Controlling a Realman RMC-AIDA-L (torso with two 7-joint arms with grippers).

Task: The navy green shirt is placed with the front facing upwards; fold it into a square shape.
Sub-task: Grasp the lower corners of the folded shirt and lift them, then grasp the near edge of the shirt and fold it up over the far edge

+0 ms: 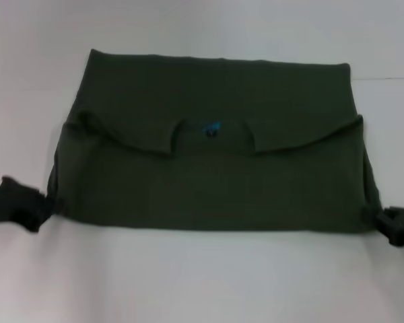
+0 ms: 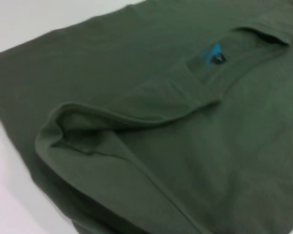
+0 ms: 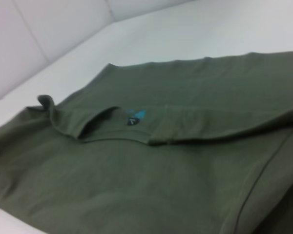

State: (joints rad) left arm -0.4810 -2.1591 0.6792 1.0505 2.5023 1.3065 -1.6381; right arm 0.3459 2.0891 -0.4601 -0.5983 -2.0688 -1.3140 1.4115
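Note:
The navy green shirt (image 1: 212, 182) lies folded into a wide rectangle on the white table. Its neck opening and blue label (image 1: 211, 129) face up near the middle, and a folded layer's edge curves across on either side of them. No chest print shows. My left gripper (image 1: 40, 205) holds, just above the table, the shirt's near left corner. My right gripper (image 1: 385, 222) sits at the near right corner. The left wrist view shows a folded edge (image 2: 88, 126) and the label (image 2: 212, 52) close up. The right wrist view shows the collar (image 3: 112, 124) and the label (image 3: 135, 117).
The white table (image 1: 202, 282) surrounds the shirt on every side. In the right wrist view a pale wall (image 3: 49, 29) rises behind the table's far edge.

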